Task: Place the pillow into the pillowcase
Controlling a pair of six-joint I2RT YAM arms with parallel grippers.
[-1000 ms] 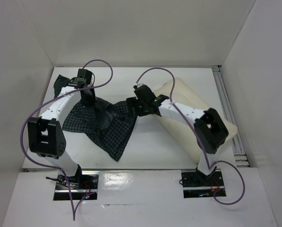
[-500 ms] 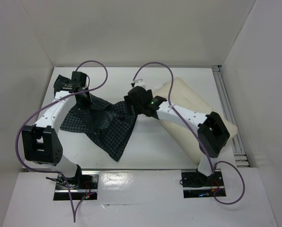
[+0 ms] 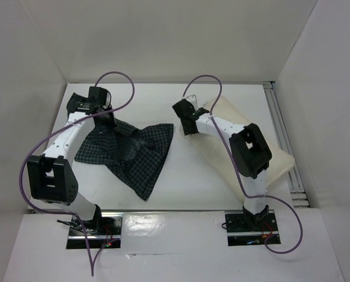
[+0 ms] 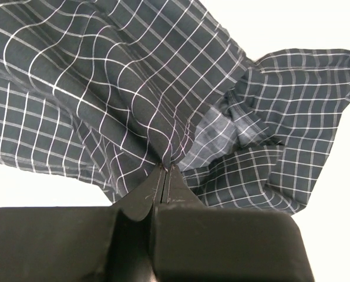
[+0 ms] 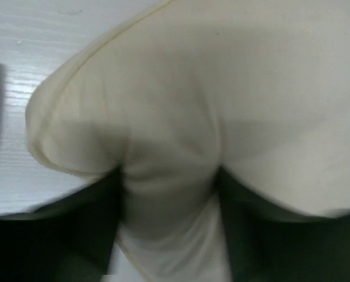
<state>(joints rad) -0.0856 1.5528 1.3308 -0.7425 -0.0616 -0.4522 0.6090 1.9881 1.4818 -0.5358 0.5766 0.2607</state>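
Left tool (image 4: 166,167) clamped shut on a fold of the pillowcase (image 3: 142,161), cloth crumpled across the worktop's (image 3: 189,185) left half, right tool (image 5: 169,194) squeezing the pillow's (image 3: 280,157) far corner, pillow lying along the right side

High rear overview of table (image 3: 181,188); wrist views close on pillowcase (image 4: 134,88), pillow (image 5: 222,88).

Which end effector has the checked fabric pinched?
The left end effector, shut on the pillowcase; the right end effector is at the cream pillow instead.
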